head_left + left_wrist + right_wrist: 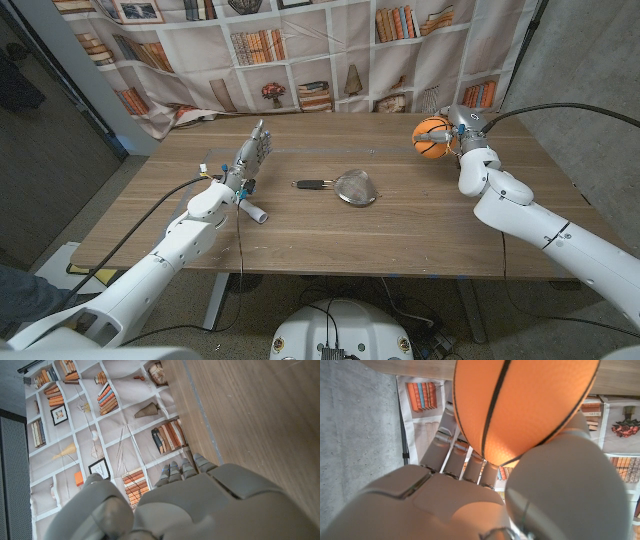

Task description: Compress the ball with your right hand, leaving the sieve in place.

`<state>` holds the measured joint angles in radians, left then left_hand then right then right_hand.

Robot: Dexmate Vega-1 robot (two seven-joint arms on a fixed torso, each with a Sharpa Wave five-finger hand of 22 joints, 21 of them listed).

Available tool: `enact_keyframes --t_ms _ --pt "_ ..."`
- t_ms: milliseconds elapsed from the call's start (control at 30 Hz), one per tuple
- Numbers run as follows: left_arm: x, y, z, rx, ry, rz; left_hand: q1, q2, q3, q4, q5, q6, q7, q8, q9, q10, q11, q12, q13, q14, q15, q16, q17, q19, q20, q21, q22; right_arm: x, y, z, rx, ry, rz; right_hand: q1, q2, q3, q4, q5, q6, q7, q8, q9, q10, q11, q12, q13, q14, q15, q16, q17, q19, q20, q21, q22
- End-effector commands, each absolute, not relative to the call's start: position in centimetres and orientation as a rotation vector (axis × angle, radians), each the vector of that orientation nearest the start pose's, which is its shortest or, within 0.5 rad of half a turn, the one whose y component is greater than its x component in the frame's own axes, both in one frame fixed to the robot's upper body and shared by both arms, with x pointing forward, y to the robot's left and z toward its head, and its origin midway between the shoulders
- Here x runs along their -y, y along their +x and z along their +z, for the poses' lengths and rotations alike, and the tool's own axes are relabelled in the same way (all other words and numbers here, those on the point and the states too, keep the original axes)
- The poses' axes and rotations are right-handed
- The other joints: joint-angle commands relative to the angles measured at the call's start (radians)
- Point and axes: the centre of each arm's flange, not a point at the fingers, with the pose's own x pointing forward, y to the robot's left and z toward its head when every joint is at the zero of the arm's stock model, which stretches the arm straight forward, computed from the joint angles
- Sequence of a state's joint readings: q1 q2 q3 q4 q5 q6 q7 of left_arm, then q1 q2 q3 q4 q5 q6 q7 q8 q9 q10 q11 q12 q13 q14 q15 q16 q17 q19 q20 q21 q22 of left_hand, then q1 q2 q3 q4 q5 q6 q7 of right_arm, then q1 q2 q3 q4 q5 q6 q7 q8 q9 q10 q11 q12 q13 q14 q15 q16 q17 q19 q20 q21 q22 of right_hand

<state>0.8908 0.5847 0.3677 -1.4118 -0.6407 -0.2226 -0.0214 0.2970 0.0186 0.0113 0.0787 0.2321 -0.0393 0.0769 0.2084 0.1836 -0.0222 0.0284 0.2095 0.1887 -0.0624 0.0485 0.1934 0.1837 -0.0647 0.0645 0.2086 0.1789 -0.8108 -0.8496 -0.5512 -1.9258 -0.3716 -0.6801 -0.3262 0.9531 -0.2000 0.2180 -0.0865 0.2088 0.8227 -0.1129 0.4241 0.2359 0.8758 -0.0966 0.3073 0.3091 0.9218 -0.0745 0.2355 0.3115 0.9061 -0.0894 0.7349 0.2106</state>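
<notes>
Already the right robot hand (pixel 455 135) grips the ball (pixel 432 139) at the upper right, apparently lifted off the surface (pixel 420 235). Squeezed off-centre, it could squirt free toward the sieve (pixel 356 187) (mid-frame). The left robot hand (pixel 250 155) stands spread, holding nothing.

Orange, black-lined ball (pixel 433 138); silver sieve (pixel 356 187)
</notes>
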Motion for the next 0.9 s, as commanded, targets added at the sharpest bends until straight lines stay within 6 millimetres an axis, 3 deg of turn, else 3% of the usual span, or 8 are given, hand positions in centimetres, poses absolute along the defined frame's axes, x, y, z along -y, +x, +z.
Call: enact_keyframes --t_ms 33,333,900 --pt "-29.6 63.7 -3.1 0.557 0.021 -0.221 0.004 0.0 -0.005 0.0 -0.001 0.007 0.004 -0.003 0.004 0.007 0.005 0.001 0.001 0.002 0.0 -0.003 0.002 0.002 0.003 0.003 0.005 30.1 58.8 5.7 0.409 -1.209 -0.483 0.27 0.311 0.004 0.018 0.001 -0.019 0.005 -0.012 0.003 -0.023 0.013 -0.011 0.002 0.035 -0.107 -0.005 0.004 -0.053 -0.14 -0.004 -0.002" --pt "-29.7 63.7 -3.1 0.559 0.018 -0.22 0.005 0.002 -0.006 0.0 -0.001 0.009 0.003 -0.003 0.004 0.011 0.006 0.002 0.001 0.005 0.0 -0.003 0.002 0.002 0.001 0.003 0.005 30.9 59.8 5.2 0.349 -1.217 -0.494 0.253 0.311 -0.001 0.019 0.001 -0.03 0.008 -0.02 0.002 -0.037 0.012 -0.018 0.0 0.022 -0.103 -0.008 0.004 -0.065 -0.139 -0.003 -0.005" --pt "-29.3 63.4 -3.1 0.56 0.024 -0.223 0.008 0.006 -0.008 0.0 -0.003 0.013 0.005 -0.003 0.004 0.017 0.006 0.002 0.002 0.007 0.003 -0.003 0.002 0.003 -0.002 0.003 0.005 32.5 61.9 3.4 0.244 -1.22 -0.506 0.205 0.296 -0.016 0.01 -0.003 -0.06 0.003 -0.048 0.002 -0.095 0.014 -0.042 -0.01 -0.105 -0.055 -0.043 -0.007 -0.147 -0.126 -0.027 -0.02"
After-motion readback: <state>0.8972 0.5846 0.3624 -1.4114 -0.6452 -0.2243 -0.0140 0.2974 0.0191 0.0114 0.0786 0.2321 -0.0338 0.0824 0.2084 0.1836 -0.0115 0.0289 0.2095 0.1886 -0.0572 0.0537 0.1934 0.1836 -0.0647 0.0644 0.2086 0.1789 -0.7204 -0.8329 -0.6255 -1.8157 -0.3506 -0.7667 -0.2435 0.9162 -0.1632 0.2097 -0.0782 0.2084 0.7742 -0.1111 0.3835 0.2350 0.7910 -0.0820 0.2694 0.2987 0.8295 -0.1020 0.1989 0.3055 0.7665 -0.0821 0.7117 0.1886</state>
